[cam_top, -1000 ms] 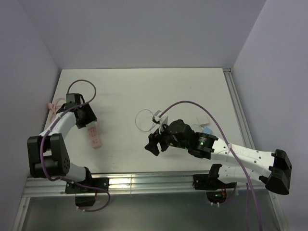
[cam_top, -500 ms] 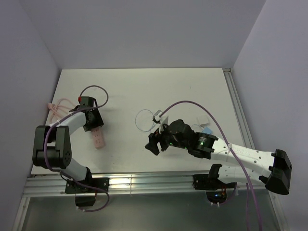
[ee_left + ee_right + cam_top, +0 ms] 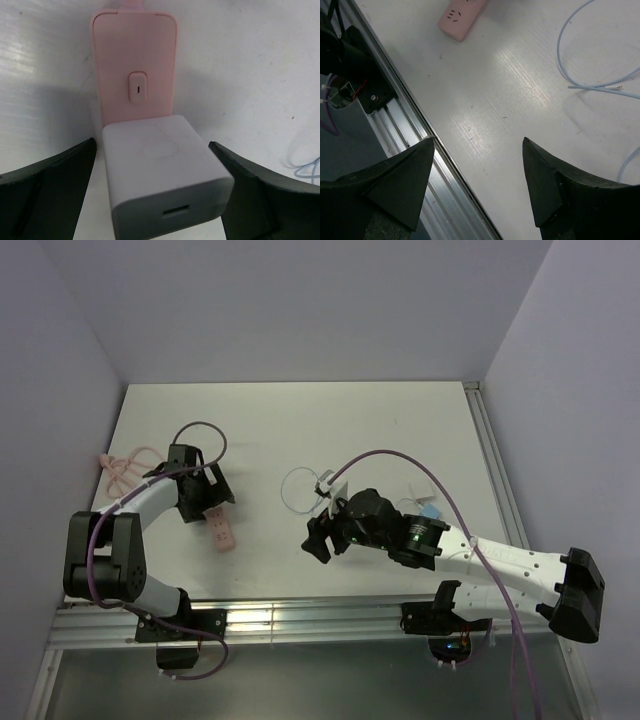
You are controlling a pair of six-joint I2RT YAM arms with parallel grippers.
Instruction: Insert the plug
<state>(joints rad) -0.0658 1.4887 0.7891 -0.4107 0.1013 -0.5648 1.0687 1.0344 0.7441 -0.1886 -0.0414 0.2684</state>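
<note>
A pink socket strip point(image 3: 134, 65) lies on the white table, and a white charger block point(image 3: 160, 175) with a small port stands toward its far end. My left gripper point(image 3: 152, 144) is open around the block, with a gap on each side. In the top view this gripper point(image 3: 212, 508) sits at the far end of the strip point(image 3: 222, 533). The plug's thin pale wire point(image 3: 565, 60) loops on the table, with a tiny tip point(image 3: 619, 87) on it. My right gripper point(image 3: 478, 140) is open and holds nothing, well above the table near the front rail, nearer than the wire loop point(image 3: 298, 488).
An aluminium rail point(image 3: 300, 615) runs along the table's front edge, nearer than my right fingers point(image 3: 405, 175). A pink cord point(image 3: 125, 465) is bundled at the far left. A small pale blue item point(image 3: 430, 508) lies beside the right arm. Walls close three sides.
My left gripper has swung right and nearer, taking the pink strip along, and its jaws have opened off the white block. The right arm has not moved.
</note>
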